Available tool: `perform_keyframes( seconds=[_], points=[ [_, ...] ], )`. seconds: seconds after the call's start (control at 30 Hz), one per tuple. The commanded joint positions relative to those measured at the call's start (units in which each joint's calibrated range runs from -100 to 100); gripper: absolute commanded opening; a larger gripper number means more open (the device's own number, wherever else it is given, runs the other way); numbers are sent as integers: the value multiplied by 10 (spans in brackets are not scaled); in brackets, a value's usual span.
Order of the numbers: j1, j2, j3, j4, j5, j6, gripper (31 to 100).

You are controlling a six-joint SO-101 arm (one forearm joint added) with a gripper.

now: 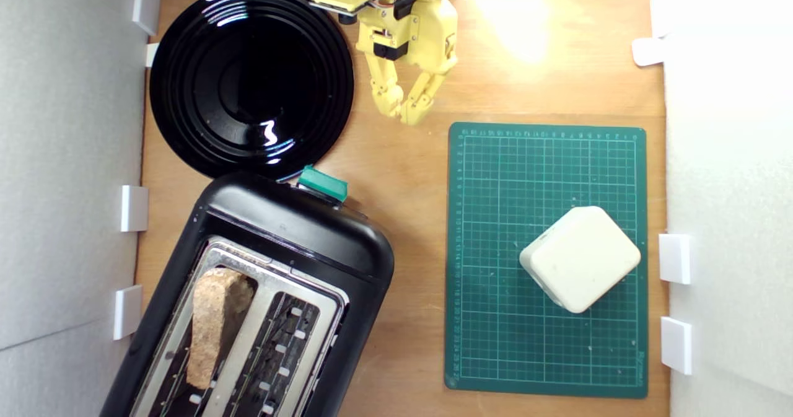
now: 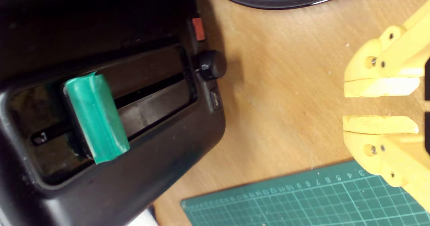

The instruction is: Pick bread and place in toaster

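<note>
The bread (image 1: 214, 318), a brown rough-crusted slab seen edge-on, stands in one slot of the black toaster (image 1: 297, 231), the slot nearer the exterior view's left. The other slot holds nothing. The toaster's teal-green lever knob (image 1: 322, 183) faces the arm. My yellow gripper (image 1: 406, 110) hangs over bare wood between the plate and the mat, well apart from the toaster. In the wrist view the gripper (image 2: 346, 105) shows a narrow gap between its fingers with nothing in it, and the lever knob (image 2: 95, 118) sits in its track on the toaster (image 2: 168, 152).
A glossy round black plate (image 1: 251, 76) lies beside the gripper at the exterior view's left, touching the toaster's end. A green cutting mat (image 1: 495, 342) carries a cream rounded block (image 1: 579, 257). White walls with brackets (image 1: 133, 208) border the wooden table.
</note>
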Motion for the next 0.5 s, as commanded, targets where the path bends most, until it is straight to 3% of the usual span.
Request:
perform_keyframes(
  seconds=[0.0, 0.2, 0.47],
  points=[
    [4, -20, 16, 4, 22, 3, 508],
    [12, -55, 63, 4, 26, 1, 439],
    [12, -60, 85, -1, 26, -2, 428]
  ],
)
